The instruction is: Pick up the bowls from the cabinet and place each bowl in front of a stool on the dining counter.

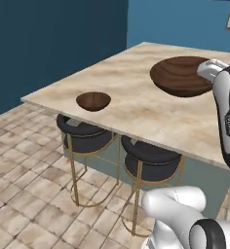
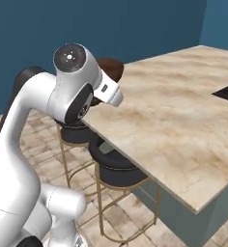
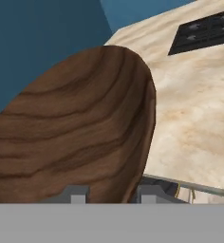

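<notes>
Already one wooden bowl sits on the dining counter, near the edge above the farther stool. The second bowl hangs in the air over the marble, carried by the gripper; the hand view shows its rim running down between the two fingertips, so the jaws are clenched on that rim and hold the bowl tilted.

The main risk, as I judge it, is the release. The bowl is pinched by a thin edge only and leans, so if the jaws let go while it is high or tipped, it could land on its rim, roll or rock, and end up away from the nearer stool, or slide off the edge onto the tiled floor. A hasty descent could also knock the rim against the marble and twist it out of the grip. The black cooktop lies well apart from the bowl, so it is no worry.

Both bowls look empty; nothing shows inside either.
</notes>
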Available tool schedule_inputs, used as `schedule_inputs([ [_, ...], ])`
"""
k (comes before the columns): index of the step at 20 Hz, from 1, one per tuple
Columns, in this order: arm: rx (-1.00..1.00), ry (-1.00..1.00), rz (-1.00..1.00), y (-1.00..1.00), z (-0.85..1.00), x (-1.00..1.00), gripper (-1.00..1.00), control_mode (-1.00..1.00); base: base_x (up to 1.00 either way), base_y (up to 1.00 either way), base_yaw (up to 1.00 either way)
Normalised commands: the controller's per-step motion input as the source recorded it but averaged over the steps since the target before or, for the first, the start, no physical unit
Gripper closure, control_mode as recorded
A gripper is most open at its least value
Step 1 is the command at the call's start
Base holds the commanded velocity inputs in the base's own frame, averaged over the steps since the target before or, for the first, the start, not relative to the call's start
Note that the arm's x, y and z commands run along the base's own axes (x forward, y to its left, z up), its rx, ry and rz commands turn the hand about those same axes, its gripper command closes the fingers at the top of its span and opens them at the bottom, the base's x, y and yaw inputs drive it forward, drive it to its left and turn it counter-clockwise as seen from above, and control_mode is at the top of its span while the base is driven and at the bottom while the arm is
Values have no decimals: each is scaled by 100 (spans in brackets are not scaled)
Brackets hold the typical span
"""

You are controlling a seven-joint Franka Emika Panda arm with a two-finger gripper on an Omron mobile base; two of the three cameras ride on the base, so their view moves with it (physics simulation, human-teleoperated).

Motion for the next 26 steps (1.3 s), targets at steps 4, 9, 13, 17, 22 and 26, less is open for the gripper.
schedule_inputs([
  [4,0,0,0,0,0,0,100,100,17,73,-46],
  [9,0,0,0,0,0,0,100,100,48,22,-46],
  [13,0,0,0,0,0,0,100,100,61,0,-42],
  [17,0,0,0,0,0,0,100,100,70,15,-43],
  [22,0,0,0,0,0,0,100,100,73,70,-47],
  [26,0,0,0,0,0,0,100,100,66,100,-49],
])
